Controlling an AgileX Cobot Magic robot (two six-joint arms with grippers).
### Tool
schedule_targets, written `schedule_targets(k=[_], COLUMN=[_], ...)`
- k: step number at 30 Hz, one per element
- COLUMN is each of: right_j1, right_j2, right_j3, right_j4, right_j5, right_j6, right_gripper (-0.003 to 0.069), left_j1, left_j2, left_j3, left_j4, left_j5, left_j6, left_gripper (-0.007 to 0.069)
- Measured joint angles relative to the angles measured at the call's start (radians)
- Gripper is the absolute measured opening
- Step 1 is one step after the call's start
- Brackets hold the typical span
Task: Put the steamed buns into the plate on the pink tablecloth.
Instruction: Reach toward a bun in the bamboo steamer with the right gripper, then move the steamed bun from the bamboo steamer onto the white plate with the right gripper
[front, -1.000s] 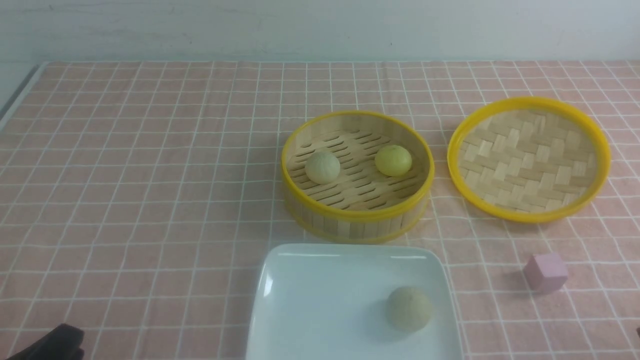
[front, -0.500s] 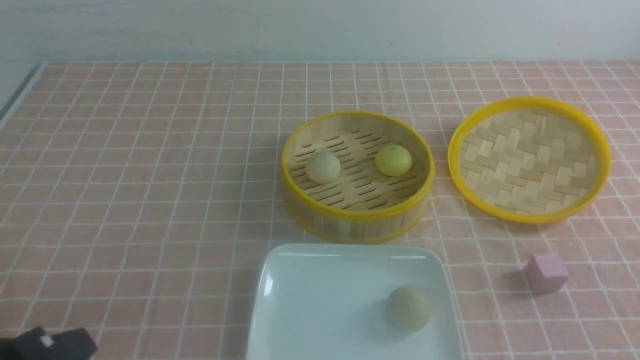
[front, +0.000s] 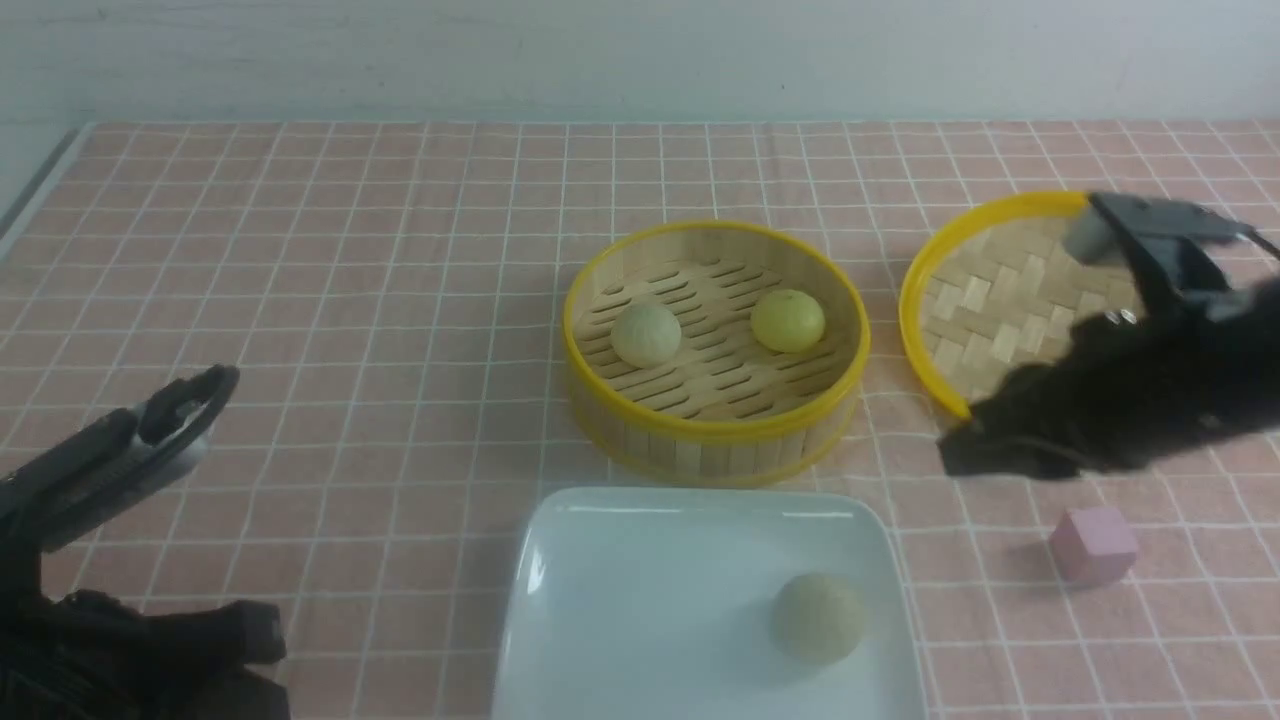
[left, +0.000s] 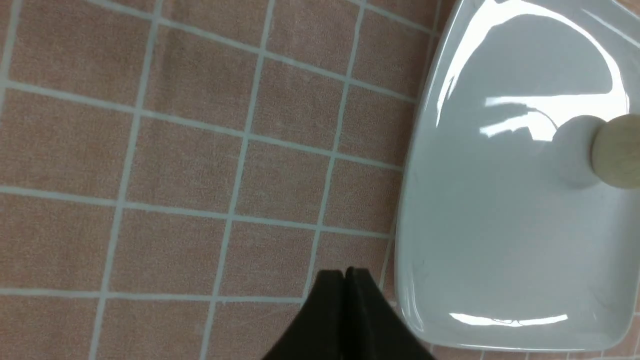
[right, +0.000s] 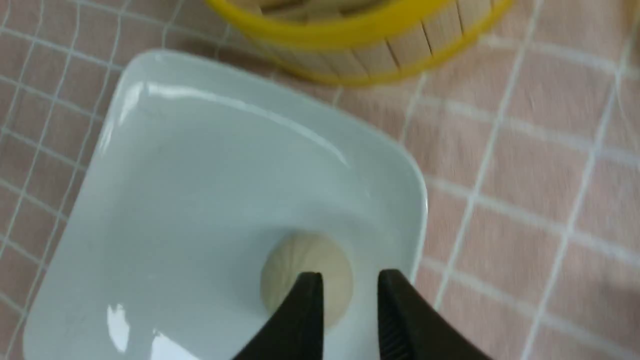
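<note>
A round yellow-rimmed bamboo steamer basket (front: 715, 445) stands left of the right gripper (front: 955, 455), slightly beyond it. A round woven bamboo lid with a yellow rim (front: 1000, 300) lies beyond the gripper, partly hidden, apparently inner face up. A small pale-pink cube (front: 1092, 543) sits near the gripper's right, closer in.

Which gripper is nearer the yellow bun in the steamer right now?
Right. The right gripper is just right of the steamer holding the yellow bun; the left gripper is over the tablecloth left of the plate, much farther off.
</note>
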Motion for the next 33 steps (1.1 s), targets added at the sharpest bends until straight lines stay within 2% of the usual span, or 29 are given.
schedule_targets(k=[4,5,7,8,11,15,17,22,26,28,30,33], right_j1=[0.044,0.057,0.068,0.067,0.073,0.073,0.073,0.073,0.073,0.078,0.105,0.180], right_j2=[0.176,0.283,0.387,0.398,0.576,0.688,0.735,0.728,0.651,0.537,0.408,0.267], right_j3=[-0.187,-0.284,-0.405,-0.418,-0.631,-0.759,-0.801,-0.819,-0.815,-0.781,-0.698,-0.523], right_j4=[-0.084,-0.140,-0.212,-0.220,-0.385,-0.472,-0.482,-0.484,-0.473,-0.433,-0.382,-0.315], right_j5=[-0.026,-0.036,-0.045,-0.045,-0.024,0.013,0.047,0.108,0.209,0.288,0.328,0.292], right_j6=[-0.002,0.002,0.032,0.032,0.170,0.256,0.283,0.296,0.297,0.297,0.297,0.296], right_gripper=[0.0269,0.0299,0.0315,0.0315,0.0304,0.0265,0.0215,0.0030,0.0004,0.0004,0.0004,0.0004], left_j1=[0.000,0.000,0.000,0.000,0.000,0.000,0.000,0.000,0.000,0.000,0.000,0.000], left_j2=[0.000,0.000,0.000,0.000,0.000,0.000,0.000,0.000,0.000,0.000,0.000,0.000], left_j3=[0.000,-0.001,-0.001,-0.001,-0.001,-0.001,-0.001,-0.001,-0.001,-0.001,-0.001,-0.001], left_j4=[-0.001,-0.001,-0.001,-0.001,-0.003,-0.004,-0.004,-0.004,-0.004,-0.004,-0.004,-0.004], left_j5=[-0.007,-0.007,-0.012,-0.012,-0.012,-0.012,-0.012,-0.012,-0.012,-0.012,-0.012,-0.012], left_j6=[0.005,0.005,0.005,0.005,0.005,0.005,0.005,0.008,0.009,0.009,0.009,0.009], left_gripper=[0.0019,0.0022,0.0027,0.0027,0.0031,0.0036,0.0040,0.0046,0.0050,0.0051,0.0054,0.0060])
